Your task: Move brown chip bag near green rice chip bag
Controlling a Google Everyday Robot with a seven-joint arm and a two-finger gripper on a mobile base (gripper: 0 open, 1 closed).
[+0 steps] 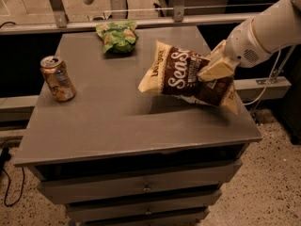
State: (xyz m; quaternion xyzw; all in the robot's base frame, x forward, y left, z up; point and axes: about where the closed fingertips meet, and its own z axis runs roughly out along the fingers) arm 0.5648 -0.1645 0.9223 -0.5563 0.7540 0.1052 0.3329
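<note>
While fingers [217, 68] clamp right end, brown chip bag [181, 74] hangs above table [117, 121].

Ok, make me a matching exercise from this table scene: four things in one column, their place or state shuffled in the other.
Things:
1. brown chip bag
2. green rice chip bag
3. drink can
4. end effector

Places or states:
A. lying at the far edge of the table
B. on the right of the view, clamped shut on a bag
C. held tilted, up off the tabletop
D. standing upright near the left edge as seen

Pairs: 1-C, 2-A, 3-D, 4-B.
</note>
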